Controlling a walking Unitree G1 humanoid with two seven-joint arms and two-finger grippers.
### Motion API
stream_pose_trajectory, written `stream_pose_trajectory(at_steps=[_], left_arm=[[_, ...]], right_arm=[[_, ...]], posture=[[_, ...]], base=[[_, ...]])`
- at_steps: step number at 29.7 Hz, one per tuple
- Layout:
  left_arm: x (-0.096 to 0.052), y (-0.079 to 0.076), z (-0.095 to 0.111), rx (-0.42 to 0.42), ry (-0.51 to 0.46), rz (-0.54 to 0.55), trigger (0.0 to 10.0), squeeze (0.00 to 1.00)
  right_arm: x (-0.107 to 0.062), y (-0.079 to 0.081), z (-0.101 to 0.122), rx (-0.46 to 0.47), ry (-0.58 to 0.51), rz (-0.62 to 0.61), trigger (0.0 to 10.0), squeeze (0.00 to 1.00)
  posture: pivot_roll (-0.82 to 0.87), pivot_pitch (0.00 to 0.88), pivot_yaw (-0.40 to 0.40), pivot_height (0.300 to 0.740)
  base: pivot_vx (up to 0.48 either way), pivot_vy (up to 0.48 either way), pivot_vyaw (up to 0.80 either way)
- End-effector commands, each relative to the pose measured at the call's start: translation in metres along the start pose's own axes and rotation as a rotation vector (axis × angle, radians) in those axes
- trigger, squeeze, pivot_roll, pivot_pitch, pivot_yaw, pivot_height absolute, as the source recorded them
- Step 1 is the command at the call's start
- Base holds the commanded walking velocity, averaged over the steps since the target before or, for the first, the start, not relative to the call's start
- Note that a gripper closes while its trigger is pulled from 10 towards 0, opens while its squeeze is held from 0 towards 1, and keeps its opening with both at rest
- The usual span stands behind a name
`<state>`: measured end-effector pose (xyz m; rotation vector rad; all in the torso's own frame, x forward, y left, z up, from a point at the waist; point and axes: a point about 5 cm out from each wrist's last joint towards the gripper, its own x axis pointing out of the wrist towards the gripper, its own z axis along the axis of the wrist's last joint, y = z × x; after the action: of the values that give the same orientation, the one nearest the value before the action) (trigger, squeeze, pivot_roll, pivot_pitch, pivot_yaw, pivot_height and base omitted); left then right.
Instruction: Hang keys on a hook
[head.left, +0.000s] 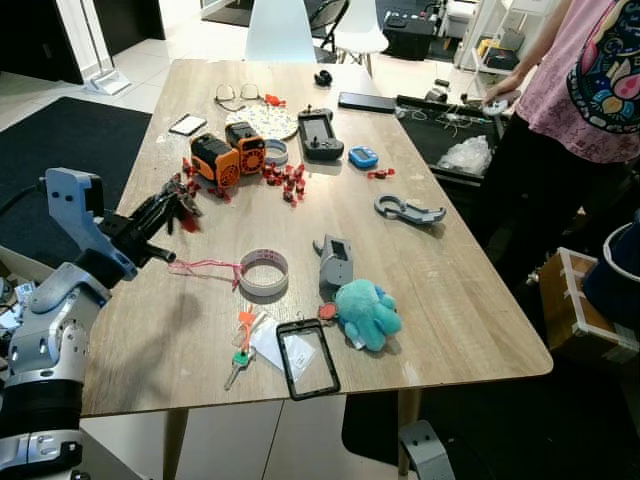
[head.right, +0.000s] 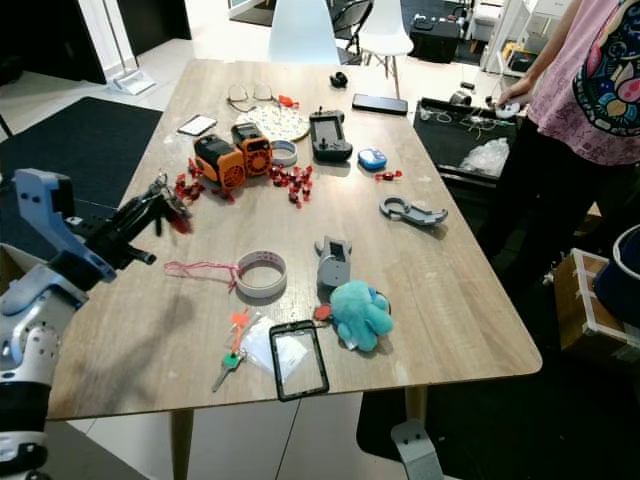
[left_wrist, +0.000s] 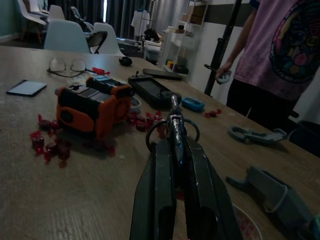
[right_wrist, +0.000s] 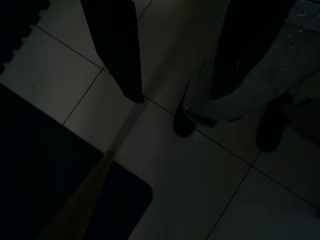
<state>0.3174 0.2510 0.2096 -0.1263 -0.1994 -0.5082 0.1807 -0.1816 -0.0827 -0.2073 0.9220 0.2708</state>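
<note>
The left gripper (left_wrist: 176, 145) is raised over the left side of the wooden table (head.left: 450, 290), its two black fingers (left_wrist: 162, 190) clamped on the keys (left_wrist: 173, 117), whose metal ring sticks out past the tips. One more key set (head.left: 240, 355), orange and green, lies flat by the near edge. Two orange boxy devices (head.left: 228, 155) stand among many small red pieces (head.left: 290, 180). One tape roll (head.left: 264, 272) and one teal plush (head.left: 365, 312) lie nearer. The right gripper (right_wrist: 165, 90) hangs over tiled floor, fingers apart.

The person (head.left: 585, 90) beside the table (head.left: 450, 300) is cut off above the shoulder by the picture's edge. The keys (left_wrist: 173, 125) pinched in the left claw (left_wrist: 177, 155) are half hidden by its fingers.
</note>
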Motion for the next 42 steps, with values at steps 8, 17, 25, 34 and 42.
stream_pose_trajectory(at_steps=[8,17,25,34,42], left_arm=[[-0.018,-0.017,0.003,-0.167,0.003,-0.249,0.0,0.0],[-0.044,-0.037,-0.008,-0.314,0.157,-0.491,0.0,0.0],[-0.083,-0.051,-0.025,-0.336,0.365,-0.664,0.0,0.0],[-0.148,-0.042,-0.047,-0.393,0.707,-0.614,0.0,0.0],[-0.185,-0.045,-0.076,-0.434,0.926,-0.574,0.0,0.0]], right_arm=[[-0.001,-0.001,-0.005,0.005,0.021,-0.005,10.0,0.0],[-0.001,-0.001,-0.006,0.004,0.022,-0.003,10.0,0.0],[-0.001,-0.001,-0.006,0.005,0.021,-0.006,10.0,0.0],[-0.002,-0.001,-0.008,-0.001,0.027,-0.002,10.0,0.0],[-0.001,-0.001,-0.006,-0.002,0.024,0.0,10.0,0.0]], posture=[[0.06,0.08,-0.076,0.74],[0.06,0.076,-0.075,0.74],[0.05,0.072,-0.075,0.74],[0.06,0.082,-0.086,0.74],[0.06,0.083,-0.086,0.74]], base=[[0.0,0.0,0.0],[0.0,0.0,0.0],[0.0,0.0,0.0],[0.0,0.0,0.0],[0.0,0.0,0.0]])
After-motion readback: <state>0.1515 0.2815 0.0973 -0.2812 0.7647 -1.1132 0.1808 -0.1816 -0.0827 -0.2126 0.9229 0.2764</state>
